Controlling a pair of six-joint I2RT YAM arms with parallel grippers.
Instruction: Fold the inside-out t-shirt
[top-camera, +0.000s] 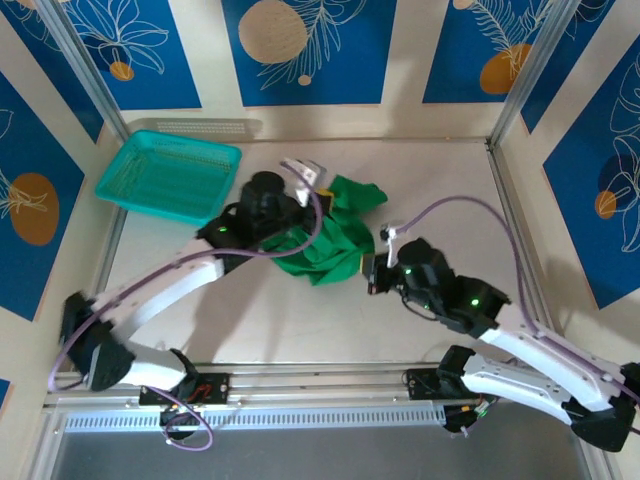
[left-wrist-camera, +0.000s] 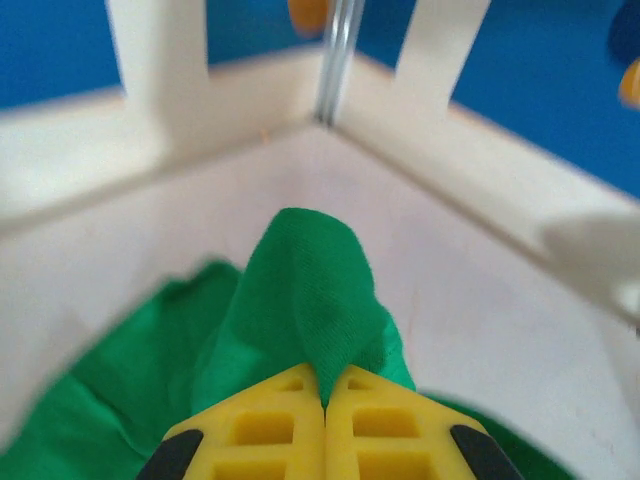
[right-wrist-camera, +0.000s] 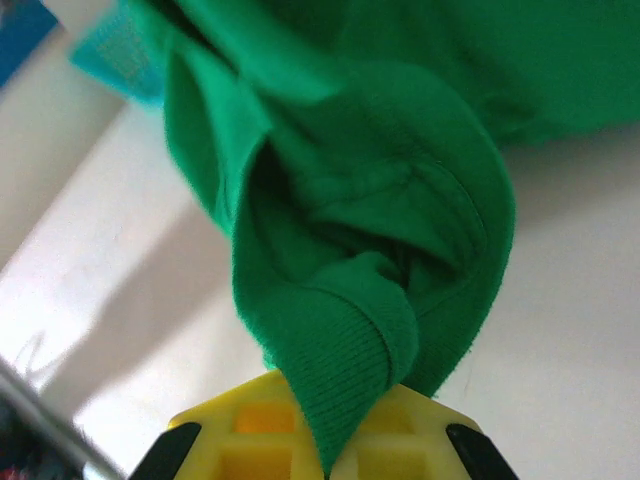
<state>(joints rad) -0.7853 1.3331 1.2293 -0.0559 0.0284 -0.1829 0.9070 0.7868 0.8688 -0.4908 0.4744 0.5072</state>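
Currently, one entry: t-shirt (top-camera: 335, 240), green, crumpled, held up off the table (top-camera: 300, 330) by both grippers, mid-width and nearer the far edge than the near one.

Left gripper (top-camera: 320, 188): closed on a peak of cloth at the shirt's far side; the left wrist view shows the fingers (left-wrist-camera: 270, 425) pinched together, with the fabric (left-wrist-camera: 300, 290) rising from between them.
Right gripper (top-camera: 368, 265): closed on a ribbed band at the shirt's near right side, with the cloth (right-wrist-camera: 380, 200) bunched above the fingers (right-wrist-camera: 240, 455).
Basket (top-camera: 170, 175): teal, at the far left corner, just beside the shirt.

Step in hand, as judged: spreading the garment for folding. Handling advice: draw the two grips apart slowly and level, lift only enough to free the trapped folds, keep both pinches firm, and steer clear of the basket.

Orientation: the bundle's long axis runs roughly far to near, leaning toward the near left. Which way the neck points cannot be told.
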